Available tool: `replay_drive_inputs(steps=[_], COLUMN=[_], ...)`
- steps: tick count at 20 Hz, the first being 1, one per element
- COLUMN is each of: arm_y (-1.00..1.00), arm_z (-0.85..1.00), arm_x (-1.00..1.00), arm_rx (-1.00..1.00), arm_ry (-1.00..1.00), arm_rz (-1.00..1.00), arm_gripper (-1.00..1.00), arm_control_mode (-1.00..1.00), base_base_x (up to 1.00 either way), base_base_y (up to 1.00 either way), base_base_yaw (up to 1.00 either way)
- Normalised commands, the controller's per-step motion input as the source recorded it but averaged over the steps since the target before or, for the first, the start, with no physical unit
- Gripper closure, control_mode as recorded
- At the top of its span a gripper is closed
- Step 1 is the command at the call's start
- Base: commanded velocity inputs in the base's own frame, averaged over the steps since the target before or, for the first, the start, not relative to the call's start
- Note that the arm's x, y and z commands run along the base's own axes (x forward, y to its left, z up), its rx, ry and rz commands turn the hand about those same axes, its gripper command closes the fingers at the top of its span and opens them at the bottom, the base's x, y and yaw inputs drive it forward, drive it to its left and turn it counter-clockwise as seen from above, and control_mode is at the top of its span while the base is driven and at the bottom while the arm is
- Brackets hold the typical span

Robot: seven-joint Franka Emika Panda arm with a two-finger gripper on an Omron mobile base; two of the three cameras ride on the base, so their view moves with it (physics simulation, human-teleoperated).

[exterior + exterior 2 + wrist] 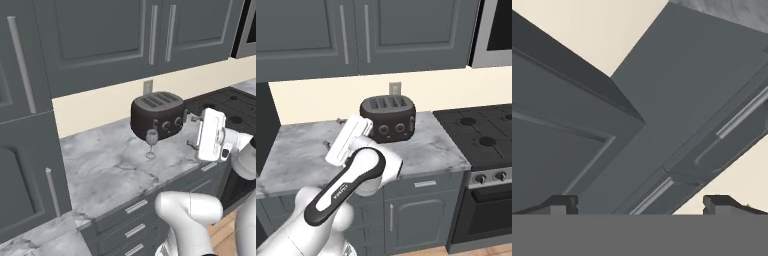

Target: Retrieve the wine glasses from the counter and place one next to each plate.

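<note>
One wine glass (151, 142) stands upright on the marble counter (100, 165), just in front of a dark toaster. My gripper (192, 132) hovers nearer the cameras, well above the glass's height. Its fingers point left towards the cabinets, past the glass, with a clear gap between them and the bowl. The jaws are open wide and hold nothing. From the right base camera the gripper (331, 132) sits over the counter (296, 150) and my arm covers the glass. In the hand view the gripper (640, 205) faces tilted grey cabinet doors. The plates are out of view.
A dark toaster (157, 114) (388, 117) stands against the cream wall behind the glass. A black stove (230, 102) (481, 135) adjoins the counter on the right. Grey upper cabinets (100, 35) hang overhead, and a tall cabinet (25, 150) closes the left end.
</note>
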Motion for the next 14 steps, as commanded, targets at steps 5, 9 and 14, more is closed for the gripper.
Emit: replay_drive_inputs(steps=[5,9,14], arm_y=[-0.33,-0.33,-0.35], arm_z=[-0.23,-0.30,-0.53], arm_x=[0.12,0.31,0.61], arm_rx=[0.00,0.00,0.00], arm_ry=[0.04,0.10,0.17], arm_rz=[0.00,0.00,0.00], arm_gripper=[-1.00,-1.00,-1.00], arm_control_mode=[-1.00,-1.00,-1.00], base_base_x=[0.00,0.00,0.00], base_base_y=[0.00,0.00,0.00], base_base_yaw=[0.00,0.00,0.00])
